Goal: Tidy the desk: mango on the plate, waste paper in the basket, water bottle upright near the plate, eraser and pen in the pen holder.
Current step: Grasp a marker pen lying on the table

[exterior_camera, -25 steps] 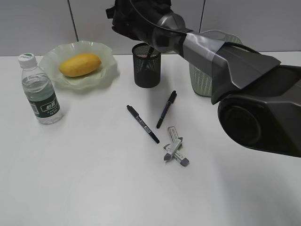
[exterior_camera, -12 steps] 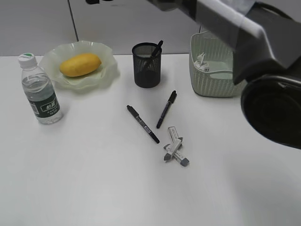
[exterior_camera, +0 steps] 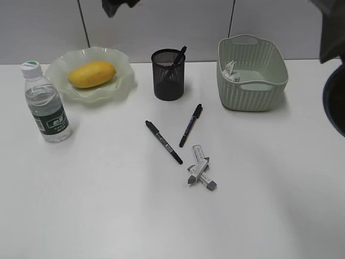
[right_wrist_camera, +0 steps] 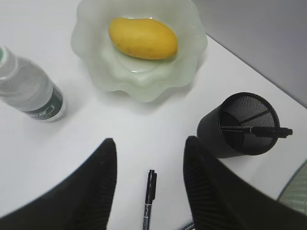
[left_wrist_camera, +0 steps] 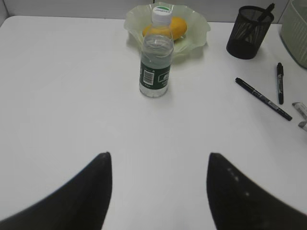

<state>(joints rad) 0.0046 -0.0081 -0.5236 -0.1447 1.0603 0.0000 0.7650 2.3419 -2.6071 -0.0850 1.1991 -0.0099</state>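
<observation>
The mango [exterior_camera: 91, 74] lies on the plate [exterior_camera: 59, 67] at the back left. The water bottle [exterior_camera: 46, 102] stands upright beside the plate. The pen holder [exterior_camera: 168, 75] holds one pen [exterior_camera: 178, 56]. Two pens [exterior_camera: 163, 141] [exterior_camera: 191, 124] and a small pile of erasers [exterior_camera: 199, 171] lie on the desk. Waste paper [exterior_camera: 230, 70] is in the basket [exterior_camera: 252, 73]. My left gripper [left_wrist_camera: 159, 155] is open and empty above bare desk, short of the bottle [left_wrist_camera: 156, 52]. My right gripper [right_wrist_camera: 149, 143] is open and empty, high above a pen [right_wrist_camera: 149, 199], left of the holder [right_wrist_camera: 240, 127].
The right arm's dark body [exterior_camera: 334, 54] fills the right edge of the exterior view, and its gripper end [exterior_camera: 116, 5] shows at the top edge. The basket's corner [right_wrist_camera: 295, 191] sits right of the holder. A grey wall runs behind the desk.
My right arm has risen from over the pen holder and swung up to the top edge of the exterior view. A pen now stands in the holder, and the basket is uncovered.
</observation>
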